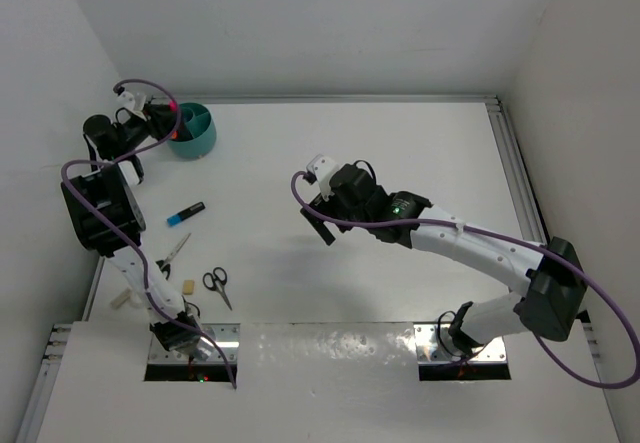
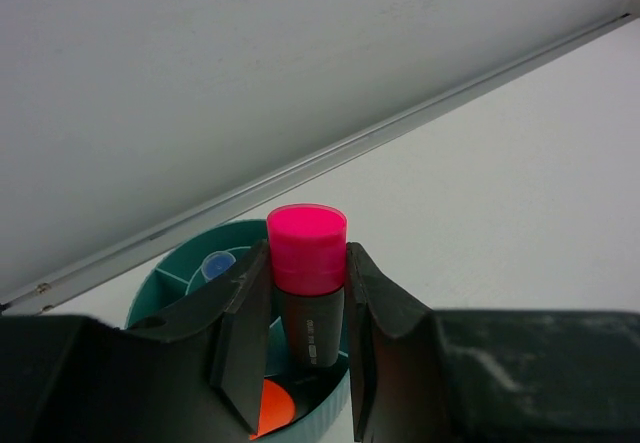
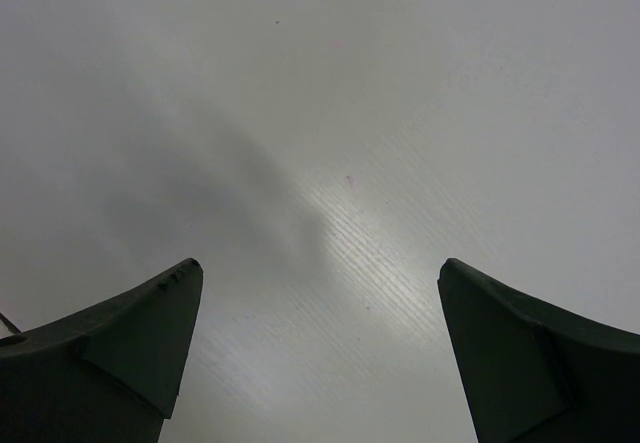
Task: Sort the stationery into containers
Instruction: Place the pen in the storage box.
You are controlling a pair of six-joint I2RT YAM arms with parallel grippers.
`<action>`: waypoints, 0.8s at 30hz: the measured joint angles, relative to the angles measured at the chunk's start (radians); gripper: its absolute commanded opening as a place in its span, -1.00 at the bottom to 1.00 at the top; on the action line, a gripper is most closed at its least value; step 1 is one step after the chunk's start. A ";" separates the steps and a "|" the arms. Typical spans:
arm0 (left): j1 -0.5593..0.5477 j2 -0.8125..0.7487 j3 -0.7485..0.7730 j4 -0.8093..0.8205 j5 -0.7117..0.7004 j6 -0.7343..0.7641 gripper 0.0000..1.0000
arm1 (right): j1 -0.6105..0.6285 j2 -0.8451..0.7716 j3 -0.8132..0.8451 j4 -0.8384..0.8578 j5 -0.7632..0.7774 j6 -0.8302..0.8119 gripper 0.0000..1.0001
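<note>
Nearest the arm bases, the black-handled scissors (image 1: 217, 283) and a tan eraser (image 1: 188, 285) lie loose on the surface (image 1: 400, 143). A light-blue marker (image 1: 185, 213) lies a little farther out. None of these is sorted yet.

Midway across, the right tool (image 3: 320, 268) hangs over bare surface with its jaws wide apart and nothing between them. It is well away from the work, and is best kept there so the left arm has room.

At the far left corner, the left tool (image 2: 307, 298) is clamped on the pink-and-black marker (image 2: 307, 248). The marker stands upright, pink cap up, with its dark barrel pointing down into the teal cup (image 2: 165, 275).

The step in hand looks like the drop. An orange-ended item (image 2: 275, 408) already sits in the compartment under the barrel, and the inner dividers (image 2: 190, 275) lie close by. To do this well:

- Keep the marker vertical.
- Check that its lower end is inside the rim and clear of a divider.
- Lower it a little before parting the jaws, so it slides in rather than bouncing off the orange item or tipping over the edge.
- Then lift straight up, so the tool does not catch the rim and drag the light cup.
</note>
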 measured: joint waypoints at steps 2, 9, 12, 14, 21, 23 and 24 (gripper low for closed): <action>-0.002 0.020 0.012 -0.001 -0.005 0.017 -1.00 | 0.000 0.000 0.000 -0.005 0.000 0.002 0.98; -0.006 0.068 0.017 -0.025 -0.011 0.050 -1.00 | 0.000 0.010 0.022 -0.031 0.001 0.003 0.98; -0.006 0.076 0.017 -0.026 -0.011 0.068 -1.00 | 0.000 0.019 0.042 -0.034 0.001 0.003 0.98; -0.006 0.080 0.017 -0.027 -0.014 0.082 -0.88 | 0.000 0.023 0.051 -0.034 0.001 0.003 0.98; -0.007 0.093 0.017 -0.023 -0.024 0.116 0.26 | 0.000 0.025 0.054 -0.048 0.001 0.006 0.98; -0.007 0.097 0.017 -0.027 -0.027 0.112 0.39 | 0.000 0.025 0.054 -0.055 0.001 0.008 0.98; -0.007 0.097 0.017 -0.027 -0.029 0.108 0.42 | 0.000 0.025 0.054 -0.056 0.001 0.010 0.98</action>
